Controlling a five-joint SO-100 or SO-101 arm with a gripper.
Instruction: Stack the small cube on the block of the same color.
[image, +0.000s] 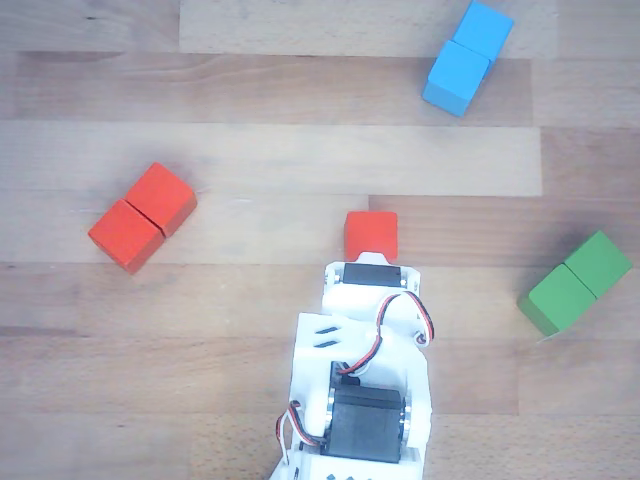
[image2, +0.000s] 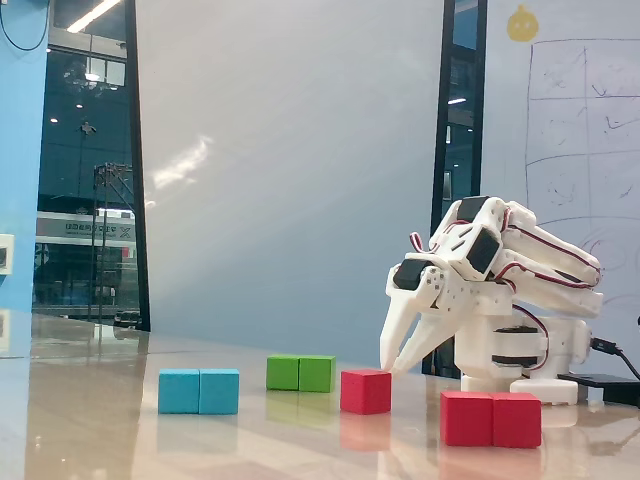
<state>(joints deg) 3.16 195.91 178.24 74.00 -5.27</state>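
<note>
The small cube (image: 370, 235) (image2: 365, 390) is red and rests on the wooden table by itself. The block (image: 143, 217) (image2: 490, 418), red with a seam across its middle, lies apart from it, to the left in the other view. In the fixed view my gripper (image2: 392, 368) points down just right of the small cube and slightly above its top, without touching it. Its two fingers converge to nearly meeting tips and hold nothing. In the other view the white arm (image: 365, 330) comes up from the bottom edge and covers the fingertips, with the cube just beyond it.
A blue double block (image: 467, 57) (image2: 199, 390) lies at the top right of the other view. A green double block (image: 575, 283) (image2: 300, 373) lies at the right. The arm's base (image2: 515, 365) stands behind the red block in the fixed view.
</note>
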